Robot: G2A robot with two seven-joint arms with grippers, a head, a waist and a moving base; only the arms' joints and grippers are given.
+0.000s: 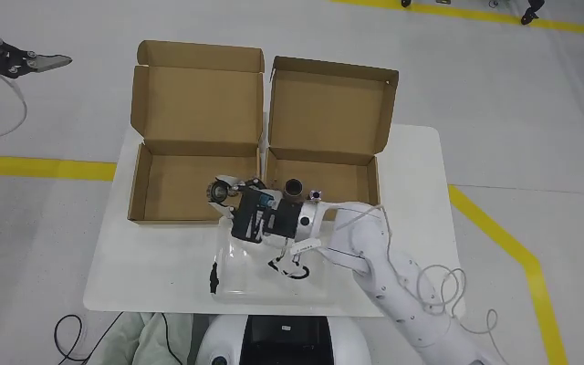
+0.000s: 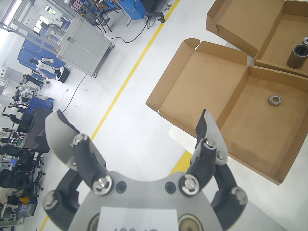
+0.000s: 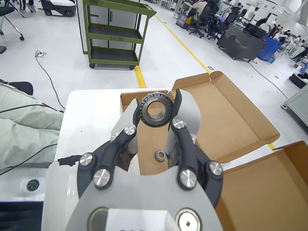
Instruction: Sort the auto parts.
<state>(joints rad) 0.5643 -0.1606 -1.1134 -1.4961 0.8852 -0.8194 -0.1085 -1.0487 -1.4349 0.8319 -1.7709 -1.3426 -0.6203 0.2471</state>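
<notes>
Right tool (image 3: pixel 156 106) tight around bearing (image 3: pixel 145 108) just inside left box (image 1: pixel 173 185) rim — left tool (image 2: pixel 131 115) wide over floor (image 2: pixel 156 85).

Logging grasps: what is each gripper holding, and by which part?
Right gripper grips the bearing across its outer rim; left gripper holds nothing.

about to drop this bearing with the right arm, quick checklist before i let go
1. Right gripper shut on the bearing: ok.
2. Bearing over the open box, not the table: ok.
3. Same kind inside: a small bearing lies there; the dark sleeve is in the other box: ok.
4. Drop spot clear of the small bearing: cannot tell.
5. Left gripper open, away from the boxes: ok.
</notes>
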